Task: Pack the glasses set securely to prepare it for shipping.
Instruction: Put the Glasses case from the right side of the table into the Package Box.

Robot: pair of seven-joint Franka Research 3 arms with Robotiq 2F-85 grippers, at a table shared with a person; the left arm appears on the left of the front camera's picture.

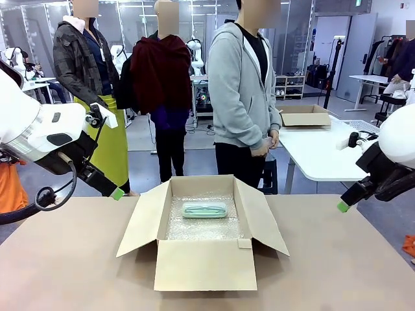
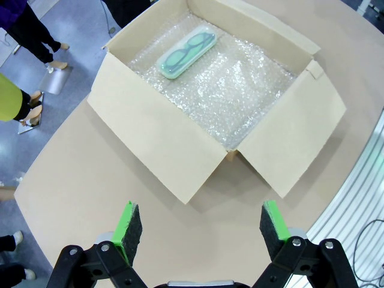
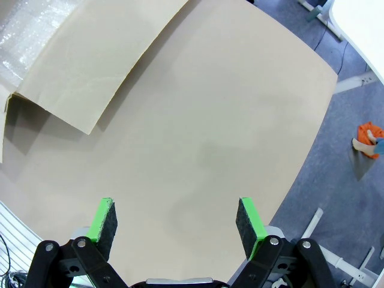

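Left side: the left hand (image 2: 199, 217) hangs above the left part of the bench (image 1: 65, 259), well apart from the cardboard box (image 1: 204, 265). Its fingers are spread wide, released, with nothing between the green pads (image 2: 128, 223). The left wrist view looks down past them onto bare bench and the near flap of the box.

Centre: the cardboard box stands on the middle of the bench with its top open. The left and right flaps are splayed outward and the far wall stands up behind. A sheet of bubble wrap (image 1: 201, 228) lines the floor of the box. The mint green glasses case (image 1: 204, 209) lies flat on this bubble wrap, close to the far wall and with its long side running along that wall. The rest of the lining toward the near wall is uncovered. In the left wrist view the dark outline of a pair of glasses shows through the translucent lid. Nothing touches the case; both hands are clear of it.

Behind the box: a person in a grey hooded jacket (image 1: 243, 84) stands at the far side of the bench, with the person's hands (image 1: 264, 146) held together at the waist and away from the box.

Right side: the right hand (image 3: 176, 207) hangs above the right part of the bench, well apart from the box. Its fingers are likewise spread wide, released and holding nothing. The right wrist view shows bare bench beneath it and one flap of the box at the upper left.
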